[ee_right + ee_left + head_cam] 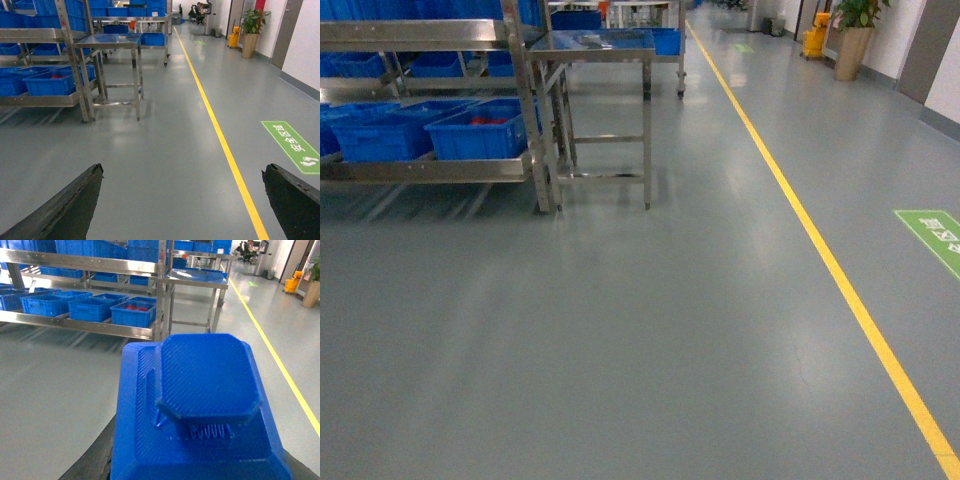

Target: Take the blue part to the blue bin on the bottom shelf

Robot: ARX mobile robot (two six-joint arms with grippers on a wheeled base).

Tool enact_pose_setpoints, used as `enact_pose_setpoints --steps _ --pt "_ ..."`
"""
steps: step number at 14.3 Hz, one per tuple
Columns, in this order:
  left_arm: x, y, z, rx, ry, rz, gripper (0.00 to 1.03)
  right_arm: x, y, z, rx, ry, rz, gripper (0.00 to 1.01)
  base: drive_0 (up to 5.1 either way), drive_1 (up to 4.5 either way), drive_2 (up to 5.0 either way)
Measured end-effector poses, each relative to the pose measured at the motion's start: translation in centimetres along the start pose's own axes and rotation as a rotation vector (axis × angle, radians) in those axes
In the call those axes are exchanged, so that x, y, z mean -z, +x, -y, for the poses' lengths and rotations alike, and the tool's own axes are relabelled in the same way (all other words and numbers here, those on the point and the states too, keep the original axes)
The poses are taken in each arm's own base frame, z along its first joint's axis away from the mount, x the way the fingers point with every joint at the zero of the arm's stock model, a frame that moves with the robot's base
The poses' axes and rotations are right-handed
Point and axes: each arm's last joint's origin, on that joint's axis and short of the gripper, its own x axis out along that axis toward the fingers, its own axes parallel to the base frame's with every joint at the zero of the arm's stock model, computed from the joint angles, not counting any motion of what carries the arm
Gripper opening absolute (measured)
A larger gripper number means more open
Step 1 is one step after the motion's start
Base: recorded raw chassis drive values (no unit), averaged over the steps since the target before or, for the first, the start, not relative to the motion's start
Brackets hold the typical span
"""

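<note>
The blue part, a chunky ribbed dark-blue piece, fills the left wrist view, and my left gripper is shut on it; a dark finger shows on each side of it. Far ahead, several blue bins stand on the bottom shelf. The head view has those blue bins on the bottom shelf at the upper left, with neither gripper in it. My right gripper is open over bare floor, nothing between its fingers.
A steel table stands right of the rack. The nearest bin holds red items. A yellow floor line runs along the right, with a green floor sign beyond it. A potted plant stands far back.
</note>
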Motion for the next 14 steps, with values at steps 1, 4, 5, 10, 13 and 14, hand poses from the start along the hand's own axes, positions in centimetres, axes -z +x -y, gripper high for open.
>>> enact_pose_setpoints --steps 1,4,5,10,13,14 --pt "0.00 0.00 -0.01 -0.003 0.000 0.000 0.43 0.00 0.00 0.00 0.000 0.000 0.000 0.98 0.0 4.15 -4.2" --pt "-0.03 -0.01 -0.01 -0.001 -0.002 0.003 0.43 0.00 0.00 0.00 0.000 0.000 0.000 0.98 0.0 4.16 -4.1" --pt "0.04 0.02 0.00 -0.003 0.002 -0.004 0.43 0.00 0.00 0.00 0.000 0.000 0.000 0.98 0.1 4.26 -4.0" --pt "-0.02 0.00 0.00 -0.002 -0.001 0.002 0.43 0.00 0.00 0.00 0.000 0.000 0.000 0.98 0.1 4.29 -4.0" --pt "0.02 0.00 -0.01 -0.002 0.001 -0.002 0.43 -0.01 0.00 0.00 0.000 0.000 0.001 0.98 0.1 4.24 -4.1" --pt "0.01 0.00 -0.01 -0.002 0.001 -0.001 0.43 -0.01 0.00 0.00 0.000 0.000 0.001 0.98 0.1 4.23 -4.1"
